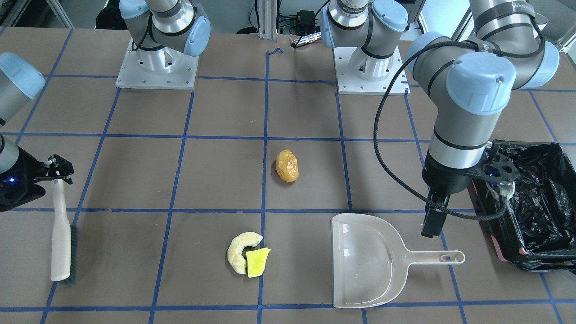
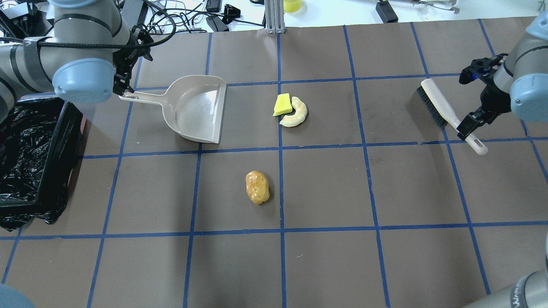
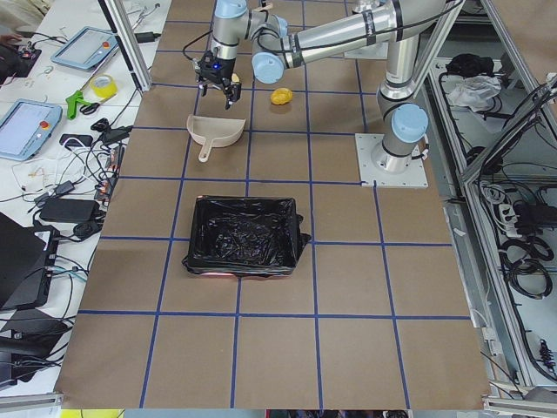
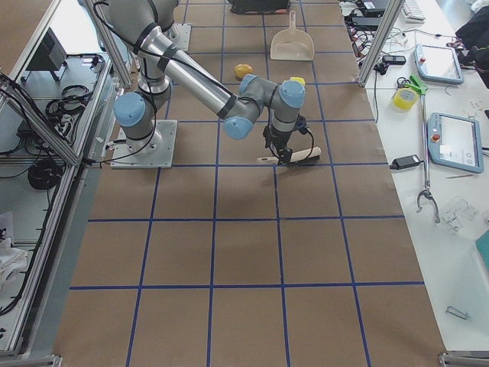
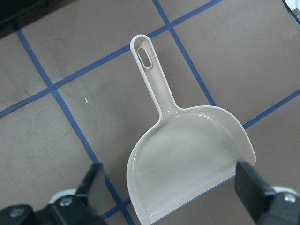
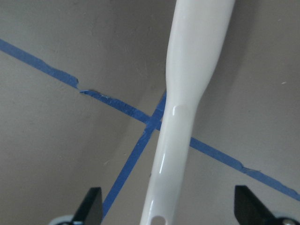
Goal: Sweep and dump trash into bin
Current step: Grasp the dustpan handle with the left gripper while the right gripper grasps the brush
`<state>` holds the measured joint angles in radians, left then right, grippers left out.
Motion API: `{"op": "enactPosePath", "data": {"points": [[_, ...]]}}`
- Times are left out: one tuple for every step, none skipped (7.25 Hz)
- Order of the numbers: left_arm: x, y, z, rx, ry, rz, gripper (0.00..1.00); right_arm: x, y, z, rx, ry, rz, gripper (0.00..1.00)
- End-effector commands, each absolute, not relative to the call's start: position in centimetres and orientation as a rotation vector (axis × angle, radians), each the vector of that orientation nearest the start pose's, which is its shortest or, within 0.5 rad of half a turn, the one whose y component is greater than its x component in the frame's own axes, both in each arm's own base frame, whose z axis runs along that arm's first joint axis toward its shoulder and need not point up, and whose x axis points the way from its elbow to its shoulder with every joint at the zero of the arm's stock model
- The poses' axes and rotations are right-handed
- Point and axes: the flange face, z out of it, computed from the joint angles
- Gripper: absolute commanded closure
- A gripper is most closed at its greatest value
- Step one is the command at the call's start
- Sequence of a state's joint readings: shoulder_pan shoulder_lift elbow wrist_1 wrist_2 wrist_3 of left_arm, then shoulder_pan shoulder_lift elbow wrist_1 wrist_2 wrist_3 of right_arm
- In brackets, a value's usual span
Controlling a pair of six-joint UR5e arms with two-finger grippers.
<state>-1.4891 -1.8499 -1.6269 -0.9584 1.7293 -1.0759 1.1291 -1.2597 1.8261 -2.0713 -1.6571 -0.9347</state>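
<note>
Now the left gripper is hovering wide open over the dustpan, the right gripper gaping astride the brush handle, gripping nothing, while potato lump, crescent and sponge wedge are lying mid-table, outside the bin.

No readable txt/labels/nos.; tiny print on left arm too blurry

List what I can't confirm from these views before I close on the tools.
Bin floor: crinkled black liner hides it; cut by the edge in front and overhead views.
Left gripper: overhead, mostly behind its own elbow.
Crescent and sponge: exterior left, behind the left arm.
</note>
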Motion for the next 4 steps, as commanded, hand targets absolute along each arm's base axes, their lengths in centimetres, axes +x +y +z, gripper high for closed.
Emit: {"op": "enactPosePath", "data": {"points": [[-4.4,-64.2,34.7,-1.785,2.455,-0.492,0.00,-12.1,-54.6,23.3,-0.780,3.044,0.213,0.01],[-3.1,-65.1,33.4,-1.815,2.430,-0.472,0.00,-12.2,-54.6,23.4,-0.784,3.057,0.220,0.06],[-3.0,-65.8,31.7,-1.933,2.358,-0.469,0.00,-12.3,-54.6,23.4,-0.782,3.061,0.218,0.14],[-3.0,-66.1,30.0,-2.019,2.290,-0.435,0.01,-12.3,-54.6,23.3,-0.782,3.062,0.217,0.23]]}}
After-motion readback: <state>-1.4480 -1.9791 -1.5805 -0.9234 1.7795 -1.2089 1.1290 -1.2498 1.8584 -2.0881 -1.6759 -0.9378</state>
